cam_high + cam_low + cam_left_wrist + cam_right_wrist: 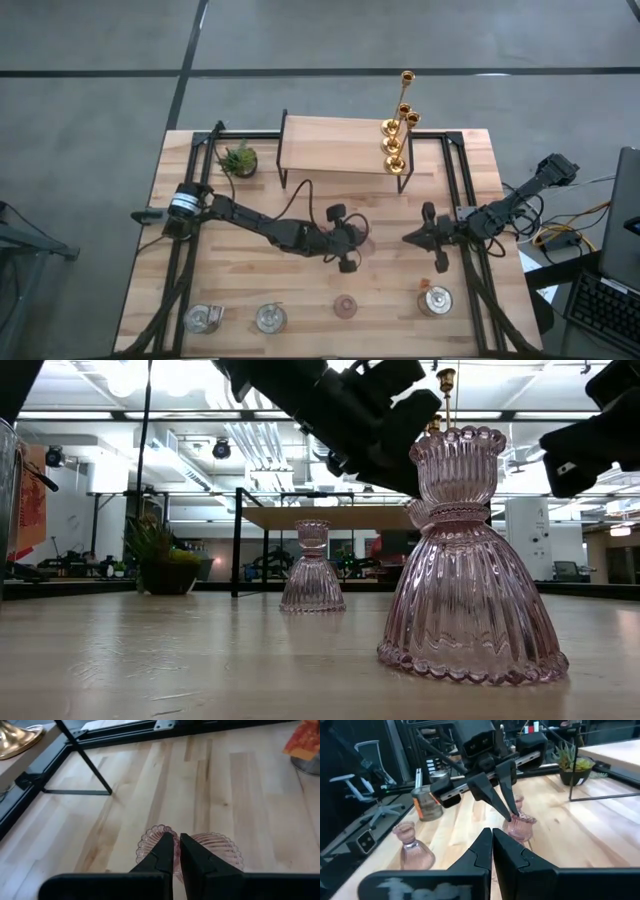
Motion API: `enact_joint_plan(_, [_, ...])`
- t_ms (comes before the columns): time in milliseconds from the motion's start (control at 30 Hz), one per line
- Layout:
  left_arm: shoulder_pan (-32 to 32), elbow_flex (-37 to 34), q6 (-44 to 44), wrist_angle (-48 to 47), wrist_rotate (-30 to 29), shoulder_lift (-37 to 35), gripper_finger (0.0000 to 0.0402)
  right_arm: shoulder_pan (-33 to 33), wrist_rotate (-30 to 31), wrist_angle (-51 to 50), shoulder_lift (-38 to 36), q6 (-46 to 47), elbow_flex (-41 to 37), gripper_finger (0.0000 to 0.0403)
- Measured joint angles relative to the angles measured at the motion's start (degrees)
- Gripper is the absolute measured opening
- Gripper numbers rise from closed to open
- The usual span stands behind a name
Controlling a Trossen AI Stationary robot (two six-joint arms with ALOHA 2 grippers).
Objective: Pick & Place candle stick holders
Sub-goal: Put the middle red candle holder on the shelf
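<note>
Contact between the left gripper [352, 238] and a pink glass holder [202, 847] is the relation that matters: the holder is held up above the middle of the table, tipped over sideways, and the left arm's fingers [505, 790] grip its narrow neck. In the left wrist view the two fingertips sit nearly together with only a thin gap, closed around the neck, with the cup on one side and the wide base on the other, though the grasp looks slight. The right gripper [412, 238] hovers just beside, pointing toward the same holder with its fingers pressed together and nothing between them; it is close but not touching. A second pink holder [345, 306] stands in the front row with the silvery glass cups [270, 318], and the gold holders [395, 140] stand on the wooden shelf [330, 145] at the back. Judging by this, a steady hold would keep the holder from tipping off its narrow grip.
</note>
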Motion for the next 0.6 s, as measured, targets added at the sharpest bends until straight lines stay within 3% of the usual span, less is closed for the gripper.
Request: enact_joint_plan(600, [0.15, 0.0, -1.43, -0.49, -0.37, -3.86, 0.0019, 0.04, 1.65, 0.59, -0.52, -2.63, 0.02, 0.0008])
